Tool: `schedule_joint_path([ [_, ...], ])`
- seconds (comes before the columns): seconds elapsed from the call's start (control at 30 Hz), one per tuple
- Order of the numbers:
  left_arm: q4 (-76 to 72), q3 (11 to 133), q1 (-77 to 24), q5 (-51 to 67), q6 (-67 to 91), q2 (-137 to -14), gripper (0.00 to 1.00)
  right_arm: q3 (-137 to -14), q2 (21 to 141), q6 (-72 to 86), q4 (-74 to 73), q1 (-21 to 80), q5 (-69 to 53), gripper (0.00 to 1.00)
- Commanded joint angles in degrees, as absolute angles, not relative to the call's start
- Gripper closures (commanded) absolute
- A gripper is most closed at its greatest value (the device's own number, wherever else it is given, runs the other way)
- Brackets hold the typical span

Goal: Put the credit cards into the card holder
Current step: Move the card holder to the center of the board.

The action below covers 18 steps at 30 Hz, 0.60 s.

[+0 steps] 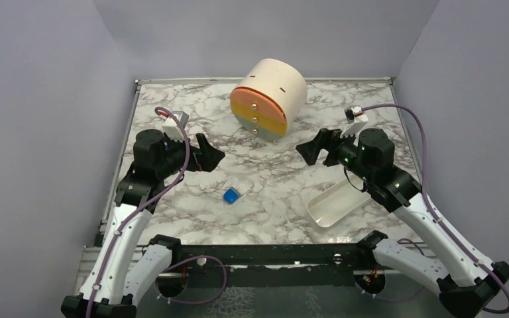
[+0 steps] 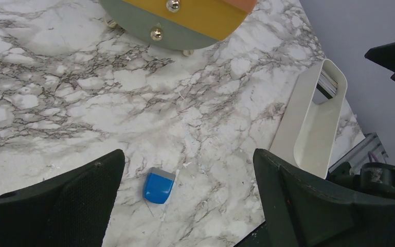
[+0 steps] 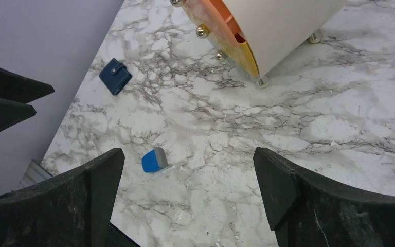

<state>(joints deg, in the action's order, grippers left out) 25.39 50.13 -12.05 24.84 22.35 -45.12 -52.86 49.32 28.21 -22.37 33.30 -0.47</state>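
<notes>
The card holder (image 3: pixel 115 75) lies shut and flat near the left edge of the surface (image 1: pixel 272 173), close to the wall, with its snap tab facing up. The right wrist view shows it as a nearly square diamond with one corner toward the camera, so its long axis is hard to tell. In the top view the left arm hides it.

The left tool (image 1: pixel 213 151) and the right tool (image 1: pixel 308 151) hang above the surface, facing each other with jaws spread wide and nothing in them.

The surface is white marble with grey veins, closed in by plain pale lavender walls. A small blue block (image 1: pixel 231 195) lies between the tools, toward the near edge. A white oblong tray (image 1: pixel 335 205) lies under the right arm. A cream round drawer unit (image 1: pixel 272 93) with orange, yellow and grey knobbed fronts stands at the back.
</notes>
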Motion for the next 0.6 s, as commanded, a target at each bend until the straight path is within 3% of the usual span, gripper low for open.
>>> schedule_joint_path([
  [0.0,25.5,49.9,-11.8,23.0,21.9,-44.2,0.01,-52.3,48.8,28.5,-21.4,33.6,1.5,0.00],
  [0.33,24.3,47.5,-11.8,18.4,21.7,-46.1,0.01,-51.0,49.4,28.2,-20.4,33.5,1.1,0.00],
  [0.47,24.0,46.0,-11.8,1.7,31.4,-49.7,0.02,-51.0,49.3,28.2,-20.3,33.5,0.1,0.00],
  [0.57,25.9,45.6,-11.8,-9.7,40.2,-53.2,0.13,-50.6,48.5,26.7,-19.2,33.6,-2.1,0.00],
])
